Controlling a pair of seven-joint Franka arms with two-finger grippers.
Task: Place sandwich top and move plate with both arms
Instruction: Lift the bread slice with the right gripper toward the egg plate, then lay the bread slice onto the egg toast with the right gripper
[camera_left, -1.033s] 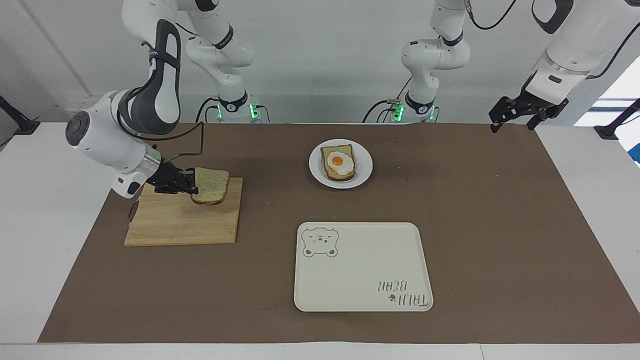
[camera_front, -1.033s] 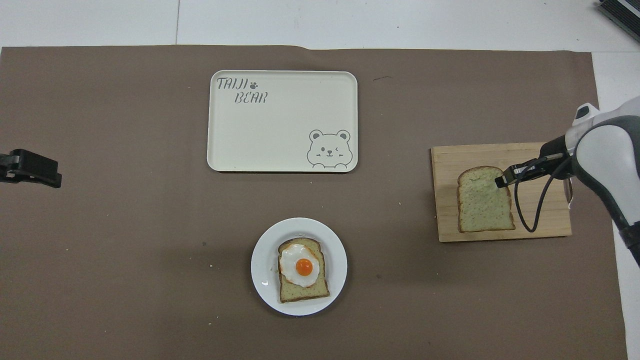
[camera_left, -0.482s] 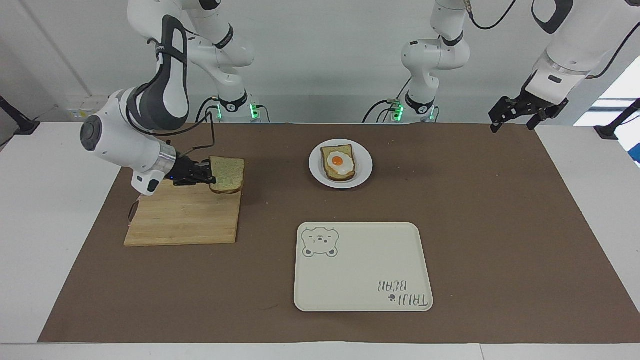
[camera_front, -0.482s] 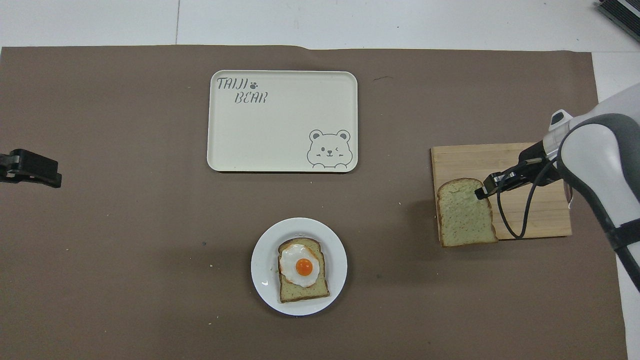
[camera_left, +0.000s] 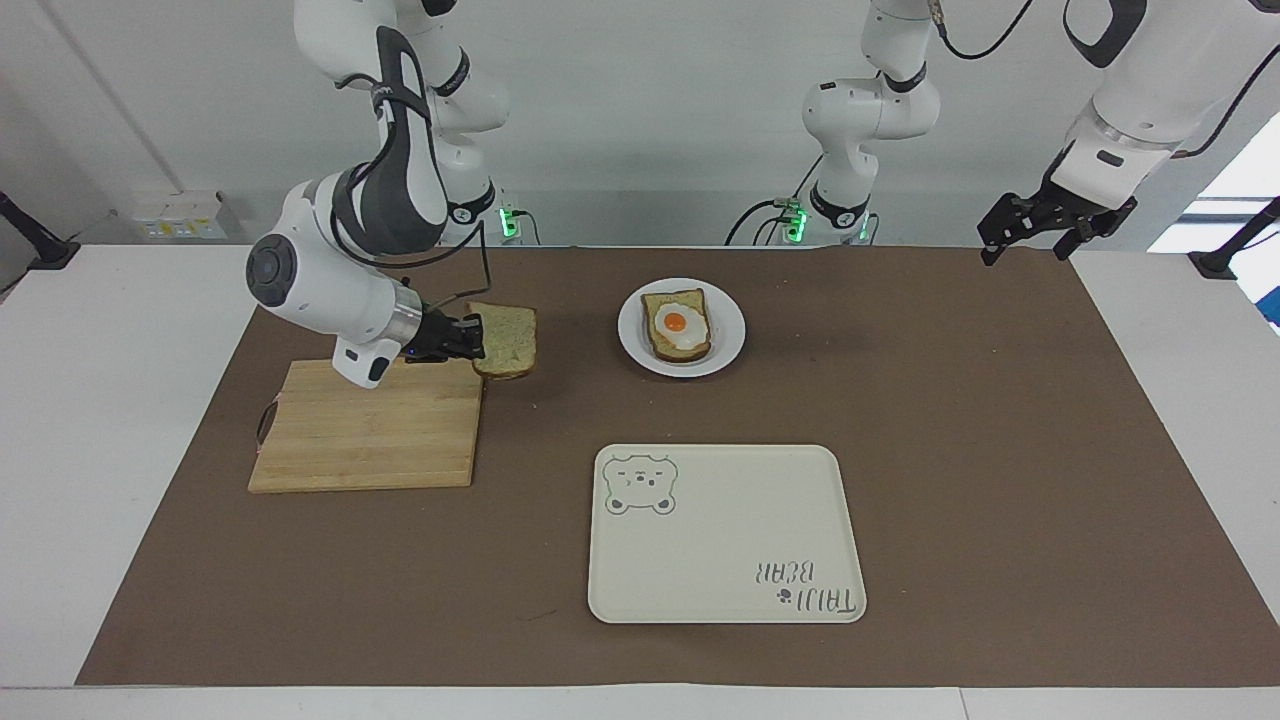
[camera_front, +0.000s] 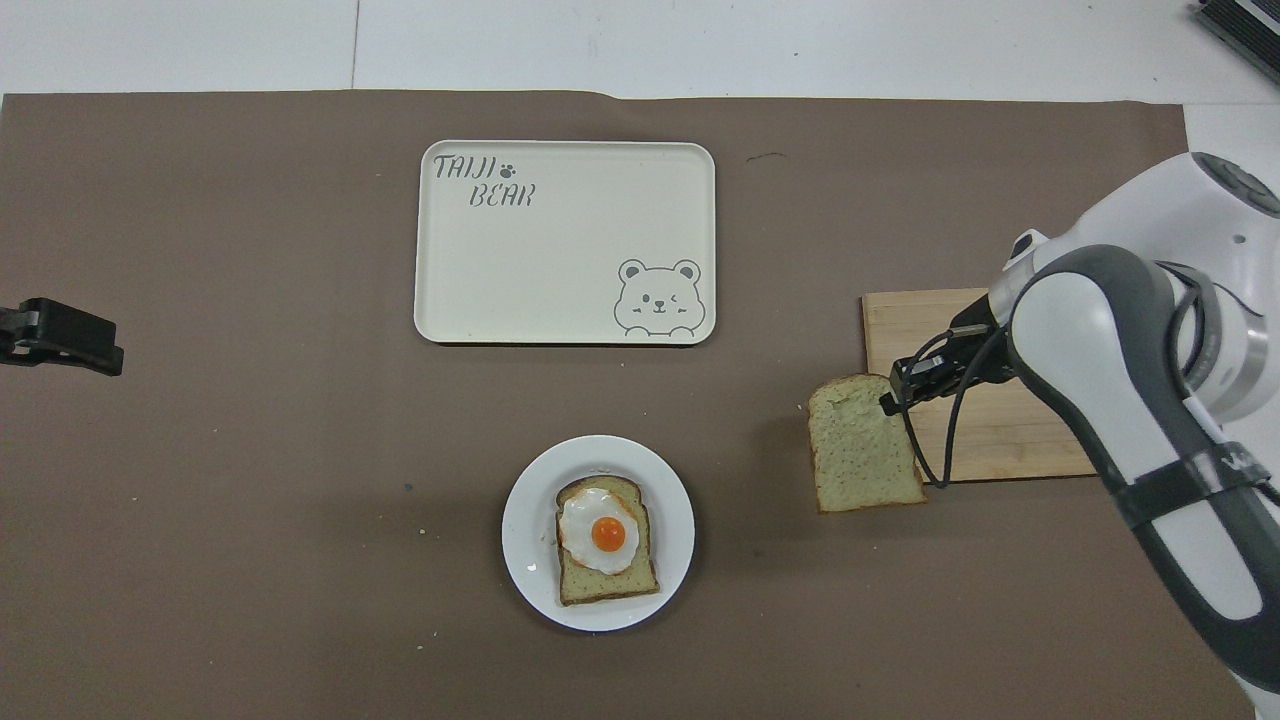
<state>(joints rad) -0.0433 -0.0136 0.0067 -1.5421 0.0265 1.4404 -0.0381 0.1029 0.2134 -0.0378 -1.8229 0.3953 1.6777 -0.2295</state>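
My right gripper (camera_left: 480, 338) is shut on one edge of the sandwich top (camera_left: 508, 340), a pale speckled bread slice. It holds the slice in the air, over the brown mat just off the edge of the wooden cutting board (camera_left: 370, 430), between the board and the plate. In the overhead view the gripper (camera_front: 890, 400) and the slice (camera_front: 862, 445) show the same. The small white plate (camera_left: 730, 330) carries a toast slice with a fried egg (camera_left: 678, 325); it also shows in the overhead view (camera_front: 520, 520). My left gripper (camera_left: 1030, 228) waits open and raised at its own end of the table.
A cream rectangular tray with a bear drawing (camera_left: 725, 535) lies farther from the robots than the plate; it also shows in the overhead view (camera_front: 565, 240). The cutting board (camera_front: 980, 440) lies bare at the right arm's end. A brown mat covers the table.
My right gripper has lifted the bread slice off the cutting board and carried it toward the plate, past the board's edge. The left arm has not moved.
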